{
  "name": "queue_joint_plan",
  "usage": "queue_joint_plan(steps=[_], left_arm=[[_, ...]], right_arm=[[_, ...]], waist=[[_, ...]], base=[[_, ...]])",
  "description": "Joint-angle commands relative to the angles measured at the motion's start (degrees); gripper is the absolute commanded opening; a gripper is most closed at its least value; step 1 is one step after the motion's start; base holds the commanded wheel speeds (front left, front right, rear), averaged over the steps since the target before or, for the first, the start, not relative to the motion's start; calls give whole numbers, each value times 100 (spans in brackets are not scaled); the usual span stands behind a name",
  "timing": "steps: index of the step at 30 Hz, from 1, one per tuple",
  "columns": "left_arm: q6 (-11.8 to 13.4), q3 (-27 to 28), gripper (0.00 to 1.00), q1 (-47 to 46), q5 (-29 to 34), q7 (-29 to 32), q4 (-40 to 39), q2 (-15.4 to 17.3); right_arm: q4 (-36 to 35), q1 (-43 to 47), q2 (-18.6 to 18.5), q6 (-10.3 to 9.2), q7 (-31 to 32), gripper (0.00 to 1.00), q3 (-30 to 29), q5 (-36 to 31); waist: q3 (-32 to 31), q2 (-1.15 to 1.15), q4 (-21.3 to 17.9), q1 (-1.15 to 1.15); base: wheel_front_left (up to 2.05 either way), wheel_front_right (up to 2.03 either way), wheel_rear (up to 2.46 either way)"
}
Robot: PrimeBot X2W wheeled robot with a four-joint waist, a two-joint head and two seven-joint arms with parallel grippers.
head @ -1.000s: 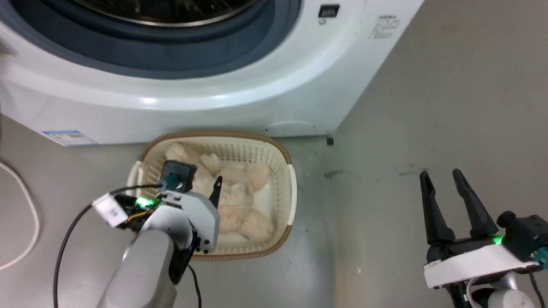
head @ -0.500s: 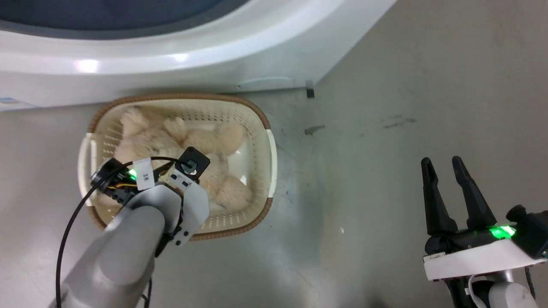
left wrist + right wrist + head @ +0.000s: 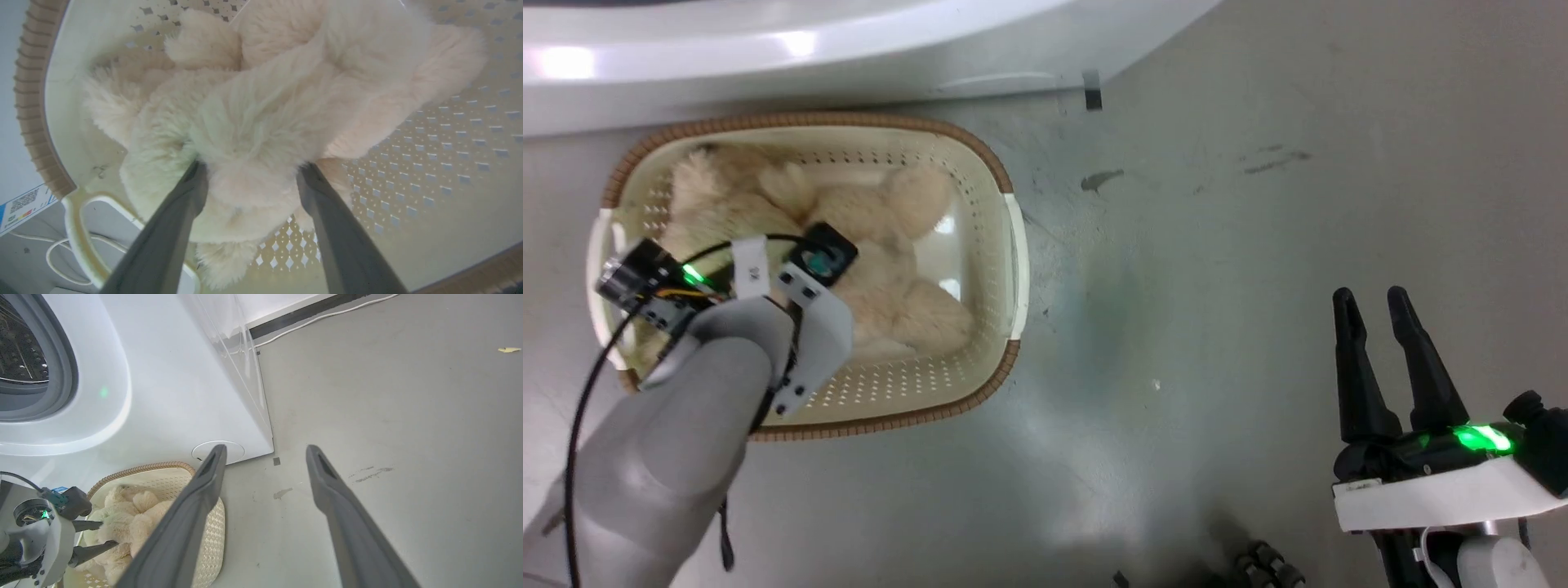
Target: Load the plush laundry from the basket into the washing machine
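Note:
The cream plush bear lies in the cream perforated basket, which has a brown rim and stands on the floor against the white washing machine. My left wrist hangs over the basket's left half. In the left wrist view my left gripper is open, its two fingers spread on either side of a lump of the plush, tips sunk in the fur. The right wrist view shows the same fingers apart at the bear. My right gripper hangs open over bare floor, far right of the basket.
The washer's grey-ringed drum opening is up and left of the basket. A white cable lies on the floor beyond the basket handle, another cable along the far wall. Grey floor with dark stains spreads to the right.
The head camera has tilted down, so the washer has slid up mostly out of the picture. My left wrist has sunk lower into the basket, hiding its finger. The right gripper has hardly moved.

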Motion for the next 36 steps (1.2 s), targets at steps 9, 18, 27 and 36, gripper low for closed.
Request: queue_joint_plan(steps=[9,18,27,36], left_arm=[[207,-319,100,-555,-158,57,-25,326],[153,-615,0,-938,-408,340,348,621],[102,-963,0,-1239,-752,353,602,728],[-20,-1212,0,-956,-860,115,566,277]], right_arm=[[-97,-161,-1,-3,-153,100,91,334],[-102,-288,-1,-4,-261,100,255,659],[90,-635,-1,-4,-375,100,409,1030],[548,-780,-1,-4,-375,100,314,931]], waist=[[551,0,-168,-1],[993,0,-347,-1],[1045,0,-401,-1],[228,0,9,-1]], base=[[0,0,0],[0,0,0],[0,0,0],[0,0,0]])
